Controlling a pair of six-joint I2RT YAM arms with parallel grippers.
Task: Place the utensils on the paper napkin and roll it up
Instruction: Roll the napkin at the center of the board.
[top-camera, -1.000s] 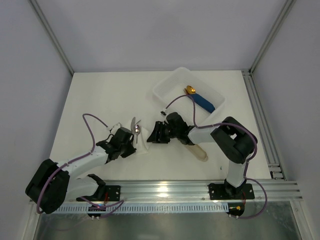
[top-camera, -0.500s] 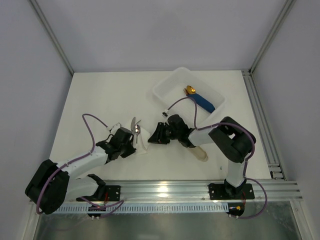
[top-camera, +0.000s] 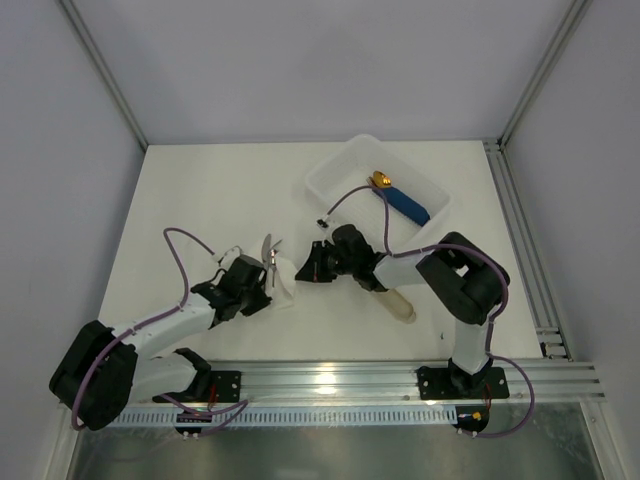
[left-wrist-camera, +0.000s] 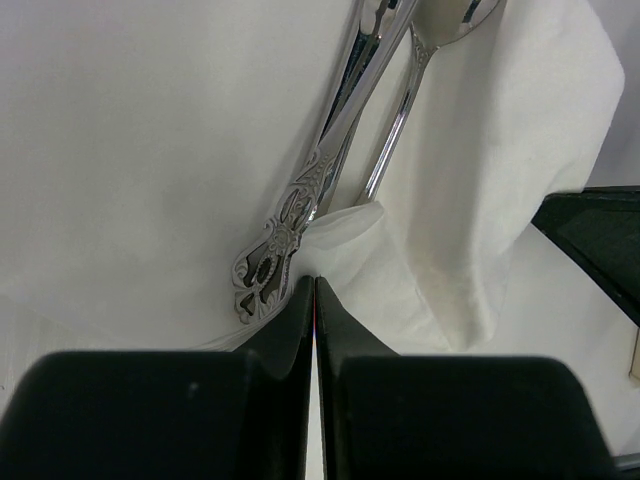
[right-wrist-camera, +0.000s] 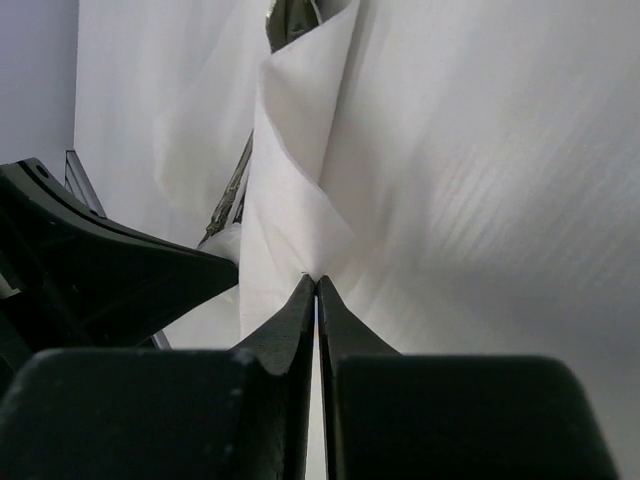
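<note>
- Now, left pincer (left-wrist-camera: 315, 285): fingers pressed flat together with no gap, tips nipping a fold of the paper napkin (left-wrist-camera: 480, 200).
- Right pincer (right-wrist-camera: 316, 285): likewise fully closed, tips meeting on a corner of the same sheet. The two pincers face each other, near, with the paper bunched between them.
- Utensils (left-wrist-camera: 340, 130): lying on the napkin just ahead of my left tips, ornate handle end nearest. Paper is folded up along their right side.
- Surface: matt white table (top-camera: 200, 190) under both pincers.
- Behind my right pincer, under its forearm: a beige oblong sleeve (top-camera: 398, 303) lying on the table.
- Well beyond the right pincer: a white plastic tray (top-camera: 335, 160) holding a blue-handled gold-tipped piece (top-camera: 405, 203).
- Room: plain pale grey walls (top-camera: 300, 70) on three sides, aluminium posts (top-camera: 105, 75) at the far corners, and a metal rail (top-camera: 330, 375) along the near edge behind both arms.
</note>
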